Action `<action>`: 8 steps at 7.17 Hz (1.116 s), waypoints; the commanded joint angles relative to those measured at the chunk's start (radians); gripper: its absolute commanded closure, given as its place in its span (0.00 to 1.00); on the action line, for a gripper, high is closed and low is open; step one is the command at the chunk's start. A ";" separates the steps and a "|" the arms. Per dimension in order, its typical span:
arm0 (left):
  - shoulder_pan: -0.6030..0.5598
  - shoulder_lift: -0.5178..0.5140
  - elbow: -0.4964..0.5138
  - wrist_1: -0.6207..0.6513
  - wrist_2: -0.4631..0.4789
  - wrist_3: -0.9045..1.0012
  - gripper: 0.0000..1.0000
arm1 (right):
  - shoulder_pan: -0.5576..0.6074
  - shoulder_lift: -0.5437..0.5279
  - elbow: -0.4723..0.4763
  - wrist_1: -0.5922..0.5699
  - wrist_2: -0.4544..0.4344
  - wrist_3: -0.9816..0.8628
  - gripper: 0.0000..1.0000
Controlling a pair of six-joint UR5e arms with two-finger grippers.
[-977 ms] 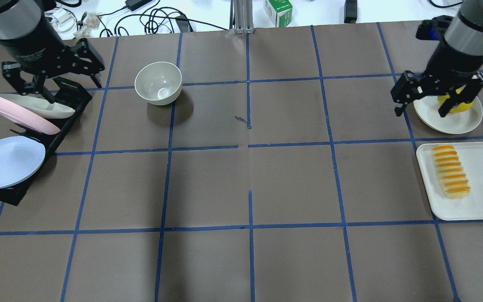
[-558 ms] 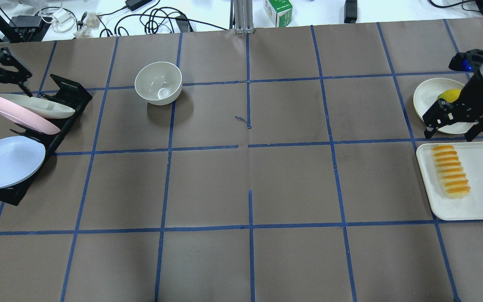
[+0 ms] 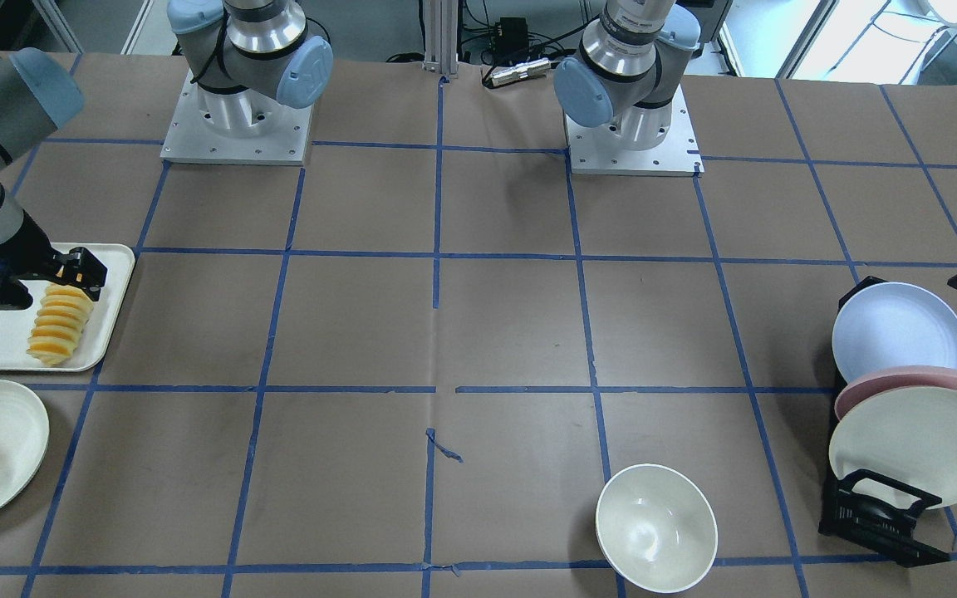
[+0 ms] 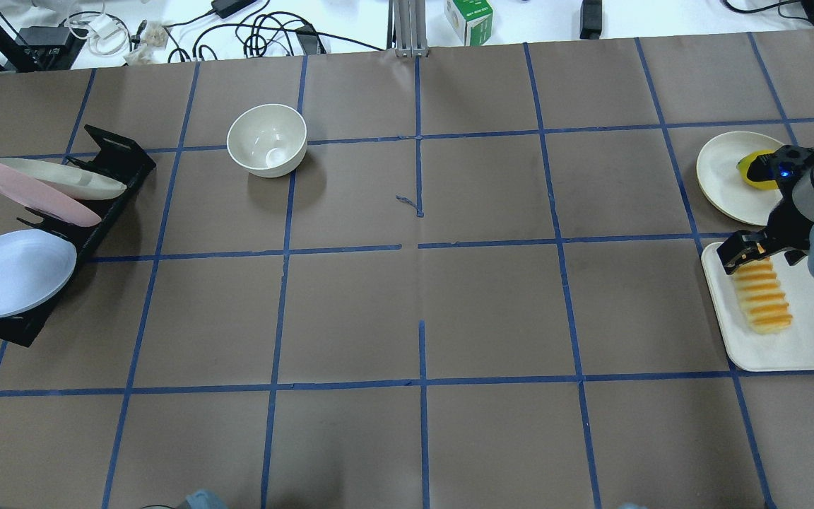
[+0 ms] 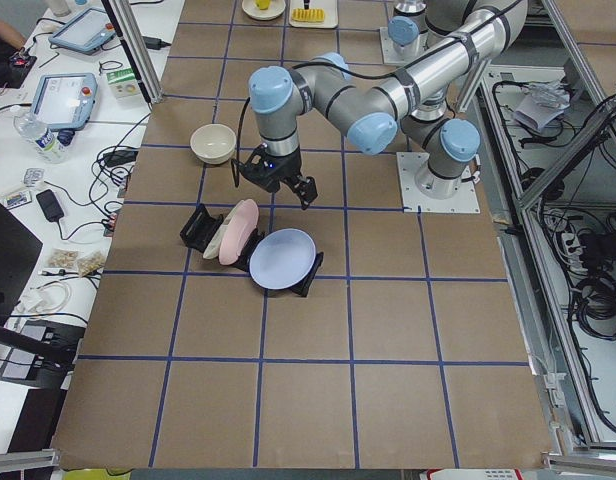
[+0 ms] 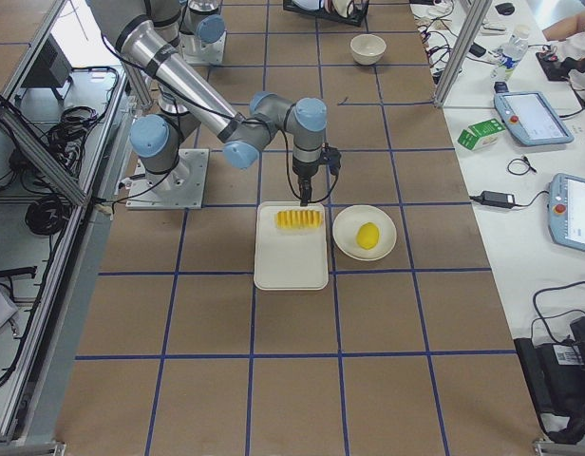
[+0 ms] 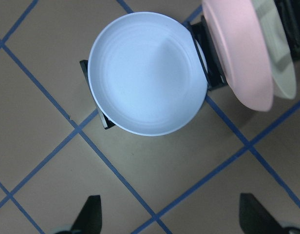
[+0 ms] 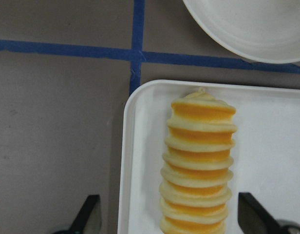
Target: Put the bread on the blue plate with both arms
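Over bread | right gripper spread wide, pointing down | left gripper spread, aloft near blue plate

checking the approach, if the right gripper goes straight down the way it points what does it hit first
Most likely the bread: the right gripper straddles it with open fingers in the wrist view, white tray beneath. Height above it is unclear.

Reaching with the left arm far to one side and the right arm far to the other. Holding the left gripper pointed straight down, fingers spread wide, gripping nothing. Hanging the right gripper low, likewise pointed down, fingers wide apart, empty.
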 commanded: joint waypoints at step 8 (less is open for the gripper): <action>0.125 -0.207 -0.113 0.291 0.001 0.038 0.59 | -0.074 0.169 0.001 -0.146 0.007 -0.133 0.54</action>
